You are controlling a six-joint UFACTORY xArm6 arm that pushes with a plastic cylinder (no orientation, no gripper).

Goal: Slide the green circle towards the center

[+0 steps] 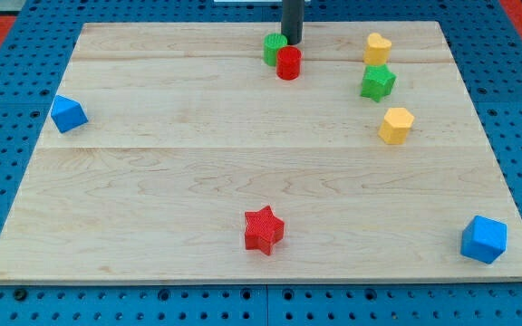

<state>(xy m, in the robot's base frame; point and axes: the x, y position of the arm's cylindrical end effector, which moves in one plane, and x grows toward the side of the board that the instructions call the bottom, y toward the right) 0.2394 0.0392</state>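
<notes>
The green circle (pixel 274 48) sits near the view's top middle of the wooden board (pixel 152 163). A red cylinder (pixel 288 63) touches it on its lower right side. My tip (pixel 292 42) comes down from the view's top edge and stands just right of the green circle and just above the red cylinder, close to both.
A yellow heart (pixel 378 47), a green star (pixel 378 82) and a yellow hexagon (pixel 395 125) stand at the upper right. A red star (pixel 263 229) lies at the bottom middle. A blue block (pixel 68 113) sits at the left edge, another blue block (pixel 484 239) at the bottom right corner.
</notes>
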